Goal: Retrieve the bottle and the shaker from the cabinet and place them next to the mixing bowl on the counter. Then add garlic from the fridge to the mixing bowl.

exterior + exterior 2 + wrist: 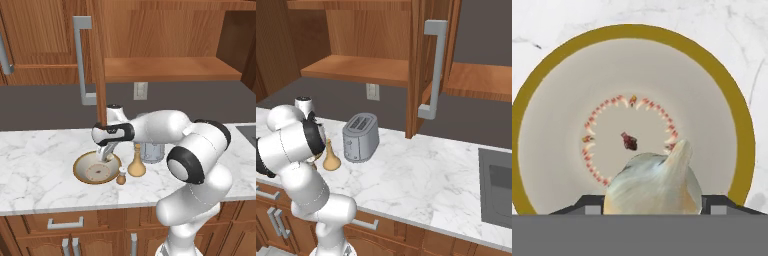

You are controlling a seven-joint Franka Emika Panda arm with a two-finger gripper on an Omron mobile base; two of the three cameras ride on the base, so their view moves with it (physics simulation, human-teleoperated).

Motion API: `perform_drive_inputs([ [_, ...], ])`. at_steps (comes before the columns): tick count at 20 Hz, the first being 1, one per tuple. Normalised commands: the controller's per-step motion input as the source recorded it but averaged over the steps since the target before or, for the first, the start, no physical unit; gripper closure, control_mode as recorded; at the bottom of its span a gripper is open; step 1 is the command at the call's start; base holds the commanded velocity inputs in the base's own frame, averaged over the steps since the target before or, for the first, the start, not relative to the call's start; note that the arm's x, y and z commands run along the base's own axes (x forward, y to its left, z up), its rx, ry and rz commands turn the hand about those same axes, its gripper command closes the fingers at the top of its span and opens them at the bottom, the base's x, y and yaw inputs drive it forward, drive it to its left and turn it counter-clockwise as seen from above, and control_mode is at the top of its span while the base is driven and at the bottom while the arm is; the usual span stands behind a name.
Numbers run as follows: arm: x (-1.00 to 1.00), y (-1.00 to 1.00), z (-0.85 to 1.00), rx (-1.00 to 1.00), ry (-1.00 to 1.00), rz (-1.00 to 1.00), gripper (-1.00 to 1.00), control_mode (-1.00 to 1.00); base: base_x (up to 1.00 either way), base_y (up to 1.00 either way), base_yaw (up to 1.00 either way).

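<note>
Gripper (652, 210) jaws clamped on garlic bulb (654, 185), hanging just over mixing bowl (739, 130) w/ bottle (136, 163) & shaker (121, 176) beside it; bulb looks light, firm, papery-slick, round, so best held across widest part, prob not by tip.

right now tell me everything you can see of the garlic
The garlic is a whole pale bulb, off-white with faint tan streaks and a papery look, its pointed tip tilted up and right in the hand view. It sits between the fingers of the gripper, held directly above the mixing bowl, over the bowl's red-patterned centre. It does not appear to touch the bowl.
</note>
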Motion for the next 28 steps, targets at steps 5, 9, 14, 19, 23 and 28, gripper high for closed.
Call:
perform_drive_inputs([
  [5,0.0,0.12,-0.11,0.0,0.0,0.0,1.0,-1.0,0.0,0.0,0.0],
  [9,0.0,0.08,-0.28,0.0,0.0,0.0,1.0,-1.0,0.0,0.0,0.0],
  [14,0.02,0.22,-0.31,-0.04,-0.04,0.0,1.0,-1.0,0.0,0.0,0.0],
  [19,0.0,0.06,-0.02,0.0,0.0,0.0,-1.0,-1.0,0.0,0.0,0.0],
  [23,0.0,0.0,0.0,0.0,0.0,0.0,-1.0,-1.0,0.0,0.0,0.0],
  [28,-0.03,0.0,0.0,0.0,0.0,0.0,-1.0,-1.0,0.0,0.0,0.0],
])
